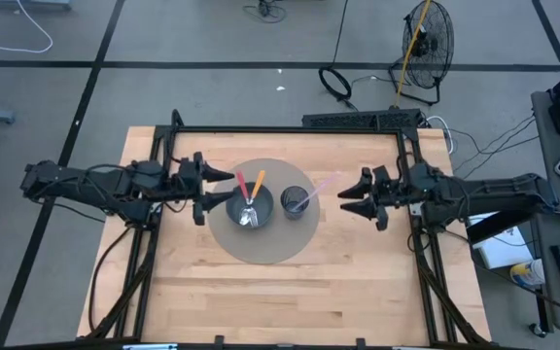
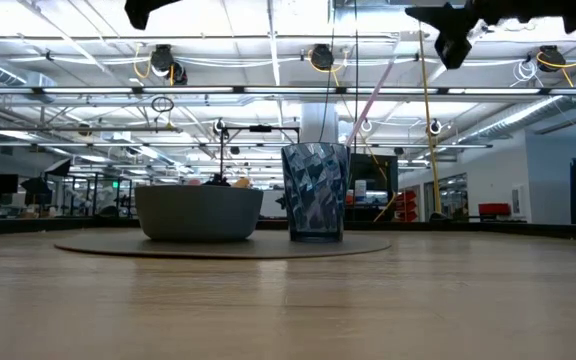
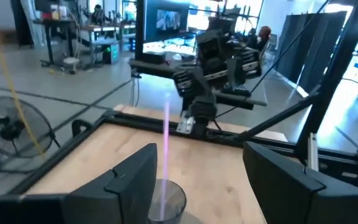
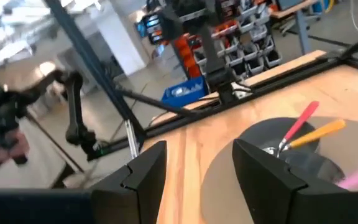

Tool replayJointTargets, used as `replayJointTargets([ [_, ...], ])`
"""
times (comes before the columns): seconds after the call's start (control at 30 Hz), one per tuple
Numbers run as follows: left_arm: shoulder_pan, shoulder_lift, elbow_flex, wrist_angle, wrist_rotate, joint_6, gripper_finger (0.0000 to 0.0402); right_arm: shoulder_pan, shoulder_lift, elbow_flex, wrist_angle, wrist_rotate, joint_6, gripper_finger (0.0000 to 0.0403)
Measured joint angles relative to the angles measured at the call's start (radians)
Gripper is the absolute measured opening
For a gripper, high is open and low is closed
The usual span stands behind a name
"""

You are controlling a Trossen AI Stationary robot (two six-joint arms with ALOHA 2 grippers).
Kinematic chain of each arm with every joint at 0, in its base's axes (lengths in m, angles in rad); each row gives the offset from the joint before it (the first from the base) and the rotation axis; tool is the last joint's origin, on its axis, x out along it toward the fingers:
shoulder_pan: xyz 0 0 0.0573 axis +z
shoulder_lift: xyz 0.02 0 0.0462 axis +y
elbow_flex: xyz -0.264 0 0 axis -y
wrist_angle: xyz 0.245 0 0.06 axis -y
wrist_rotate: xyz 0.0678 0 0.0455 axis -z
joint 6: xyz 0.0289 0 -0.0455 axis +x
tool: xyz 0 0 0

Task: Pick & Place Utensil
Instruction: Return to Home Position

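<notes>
Pink straw (image 3: 166, 134) in faceted blue cup (image 2: 315, 190), round mat (image 1: 261, 251)

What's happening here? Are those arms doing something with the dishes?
Nothing is gripped right now. Both pincers are open: the left pincer by the gray bowl, the right pincer near the blue cup. The bowl holds pink and orange utensils, a pink straw leans in the cup, and both stand on a round mat.

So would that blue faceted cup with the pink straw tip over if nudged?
Probably easily: the blue faceted cup looks taller than wide and see-through, so likely light. The long pink straw leans far past its rim, which may pull it sideways. On the flat round grey mat it might slide before tipping.
</notes>
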Motion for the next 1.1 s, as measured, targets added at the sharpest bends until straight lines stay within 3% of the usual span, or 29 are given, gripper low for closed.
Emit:
replayJointTargets([
  [0.23, 0.011, 0.0, 0.0, 0.005, -0.001, 0.018, 0.0243, 0.032, 0.06, 0.125, -0.063, 0.052, -0.202, 0.018],
  [0.4, 0.011, 0.0, 0.0, -0.004, -0.001, 0.017, 0.0243, 0.037, 0.059, 0.138, -0.07, 0.054, -0.329, 0.018],
  [0.73, 0.01, 0.0, 0.0, -0.024, -0.001, 0.013, 0.0243, 0.037, 0.052, 0.123, -0.051, 0.054, -0.183, 0.018],
  [0.93, 0.01, 0.0, 0.0, -0.024, -0.003, 0.023, 0.0243, 0.037, 0.014, 0.123, -0.078, 0.051, -0.297, 0.018],
  [1.1, 0.027, 0.0, 0.0, -0.018, -0.1, -0.087, 0.0243, 0.034, -0.051, 0.123, -0.112, 0.053, -0.291, 0.018],
])
